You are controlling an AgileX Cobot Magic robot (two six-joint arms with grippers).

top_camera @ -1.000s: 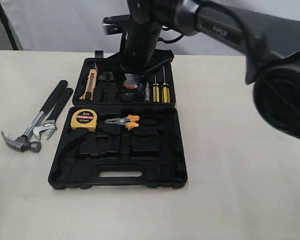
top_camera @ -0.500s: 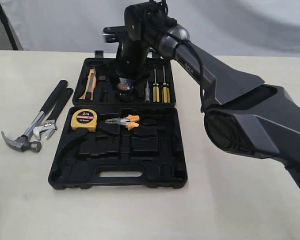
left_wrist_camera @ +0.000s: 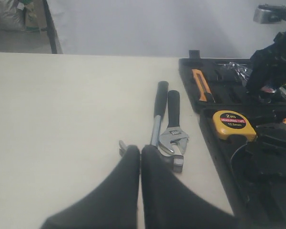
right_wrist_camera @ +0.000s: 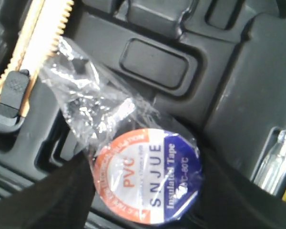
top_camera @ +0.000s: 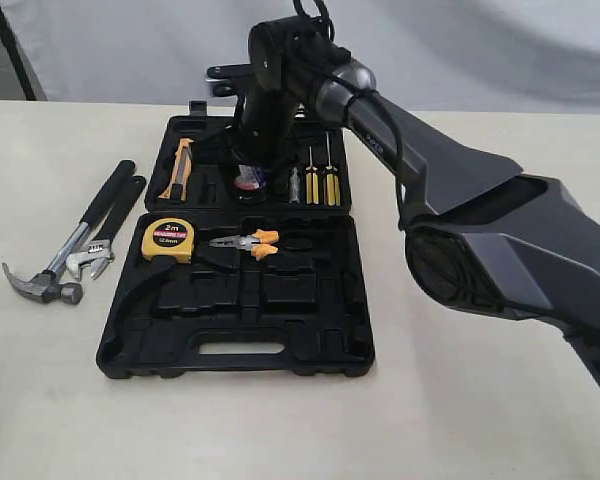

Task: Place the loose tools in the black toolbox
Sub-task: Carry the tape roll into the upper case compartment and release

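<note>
The black toolbox (top_camera: 240, 312) lies open on the table. My right gripper (top_camera: 250, 176) reaches down into its far half, shut on the tape roll (right_wrist_camera: 148, 176), which sits between both fingers in its clear wrap just above a moulded recess. The roll (top_camera: 248, 181) shows only as a small coloured spot under the gripper. The hammer (top_camera: 52, 272) and the adjustable wrench (top_camera: 102, 248) lie side by side on the table left of the case. My left gripper (left_wrist_camera: 140, 151) is shut and empty, held in the air short of the hammer and pointing toward it and the wrench (left_wrist_camera: 174, 136).
A yellow tape measure (top_camera: 167, 238) and orange-handled pliers (top_camera: 248, 241) sit in the near half of the case. An orange utility knife (top_camera: 180, 168) and screwdrivers (top_camera: 320, 178) flank my right gripper in the far half. The right arm spans the right side of the table.
My right gripper has lowered the tape roll slightly down and left into the far half of the case. The hammer and wrench have not moved.
</note>
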